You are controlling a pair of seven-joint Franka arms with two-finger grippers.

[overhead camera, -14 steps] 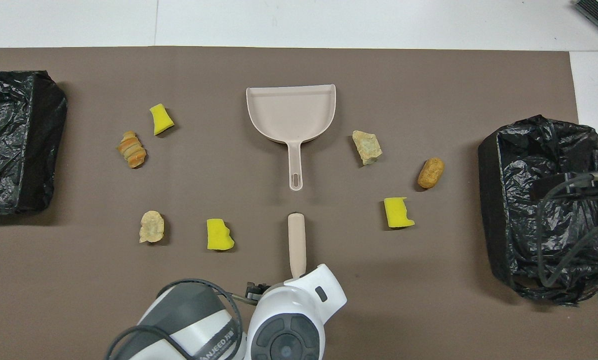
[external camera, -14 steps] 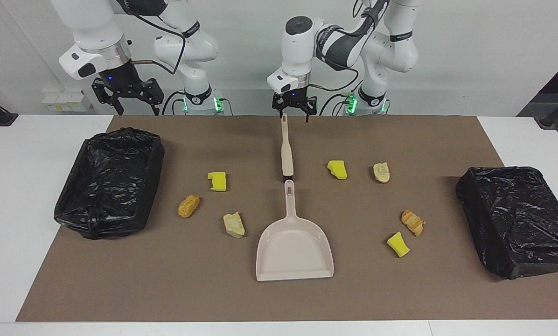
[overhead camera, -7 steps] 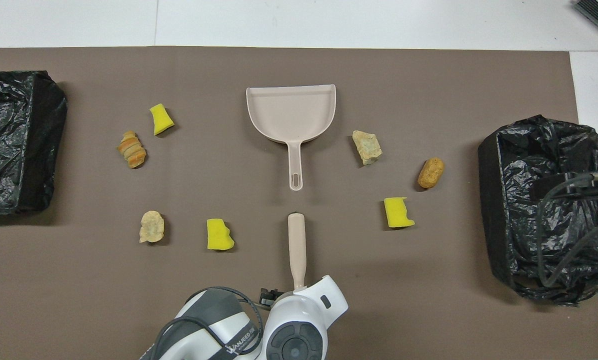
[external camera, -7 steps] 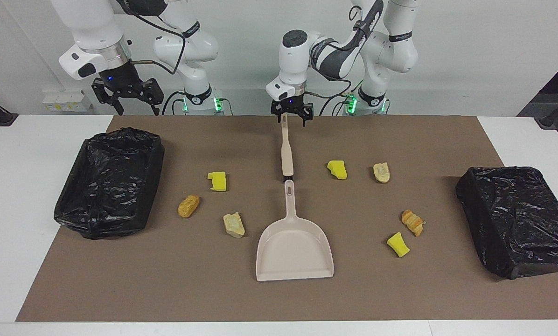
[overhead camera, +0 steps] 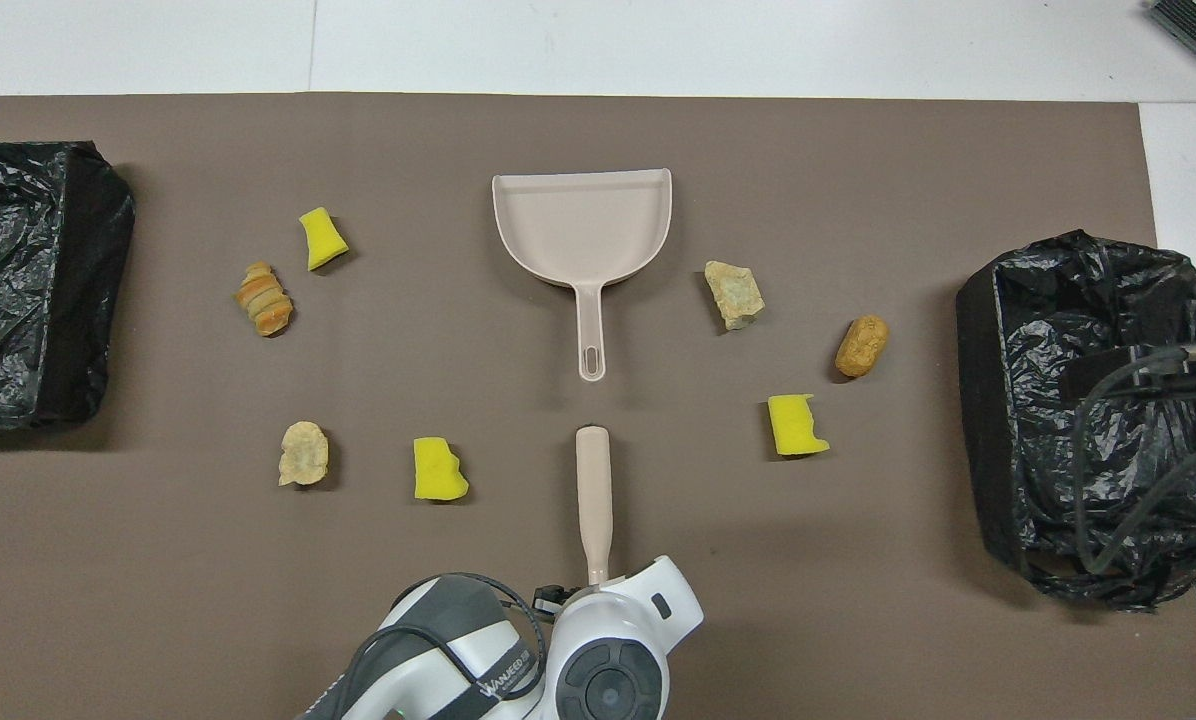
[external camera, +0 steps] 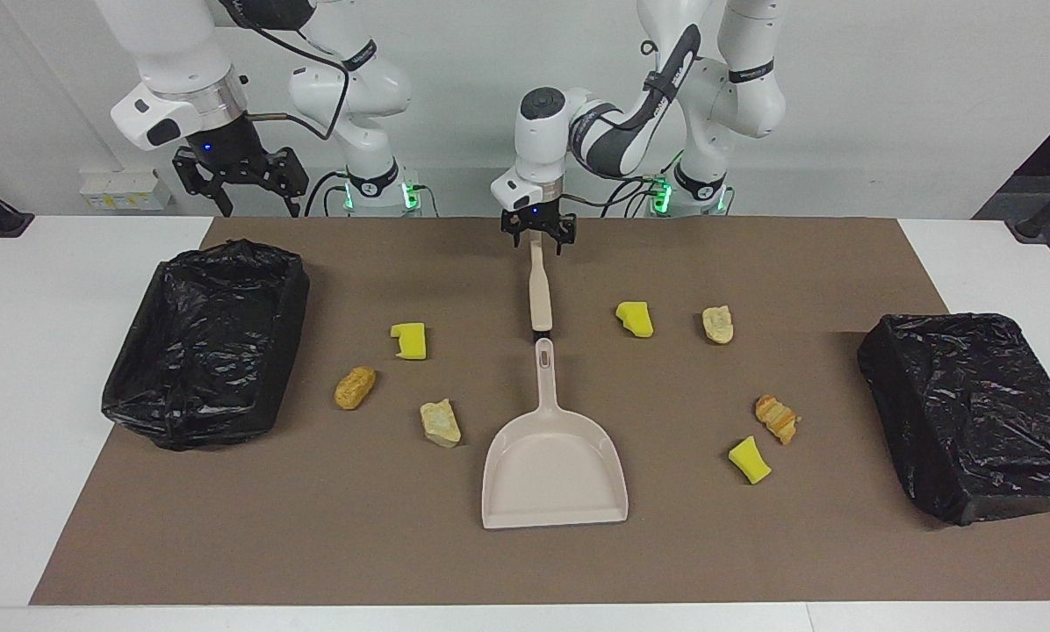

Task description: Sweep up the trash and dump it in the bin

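Task barely begun. All seven scraps lie loose on the mat (external camera: 226,562); none swept, none binned.

Scraps toward the right arm's end: yellow chunk (external camera: 409,341), orange-brown lump (external camera: 355,387), tan lump (external camera: 440,422). Toward the left arm's end: yellow chunk (external camera: 634,319), beige lump (external camera: 717,324), striped brown lump (external camera: 776,419), yellow chunk (external camera: 749,460).

Dustpan (external camera: 553,456) lies mid-mat, pan empty, mouth away from the robots, handle toward them. Brush (external camera: 538,294) lies flat in line with it, just nearer the robots, tips almost meeting.

Left tool (external camera: 535,235) sits low over the brush's robot-side end, fingers spread to either side of the handle; contact cannot be judged, probably about to grasp. Right tool (external camera: 240,180) hangs high, wide, over the surface's edge near the open bin; this arm waits.

Containers: two black-bagged bins, one at each end of the mat. Bin (external camera: 209,342) at the right arm's end is open; only liner visible inside. Bin (external camera: 977,408) at the left arm's end: liner seems draped across the top, contents hidden.

Left to do: grip brush, take dustpan, sweep all seven, dump.
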